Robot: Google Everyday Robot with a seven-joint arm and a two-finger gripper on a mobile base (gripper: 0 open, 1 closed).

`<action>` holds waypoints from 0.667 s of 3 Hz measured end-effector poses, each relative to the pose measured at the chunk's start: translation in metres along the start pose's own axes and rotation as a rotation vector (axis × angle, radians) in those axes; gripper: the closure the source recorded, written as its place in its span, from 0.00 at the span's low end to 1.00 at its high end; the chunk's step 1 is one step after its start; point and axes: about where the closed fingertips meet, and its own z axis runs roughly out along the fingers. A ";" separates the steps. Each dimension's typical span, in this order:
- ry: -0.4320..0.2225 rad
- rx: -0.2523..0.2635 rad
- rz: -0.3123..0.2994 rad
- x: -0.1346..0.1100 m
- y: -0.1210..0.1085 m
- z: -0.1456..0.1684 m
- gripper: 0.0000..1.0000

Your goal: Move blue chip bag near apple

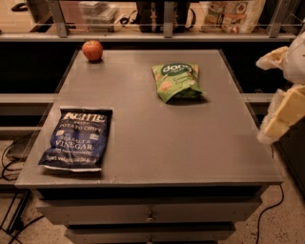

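Observation:
The blue chip bag [77,138] lies flat at the table's front left, its white lettering facing up. The apple [92,50] sits at the far left corner of the table, well behind the bag. My gripper [263,99] hangs off the table's right edge, far from both. Its two cream fingers [285,113] are spread apart and hold nothing.
A green snack bag [177,81] lies at the back, right of centre, on the grey table [157,147]. A shelf with a rail and packaged goods [232,14] runs behind the table. Drawers sit under the front edge, and cables lie on the floor at left and right.

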 end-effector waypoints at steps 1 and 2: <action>-0.204 -0.065 -0.062 -0.043 -0.006 0.023 0.00; -0.345 -0.095 -0.133 -0.093 0.000 0.039 0.00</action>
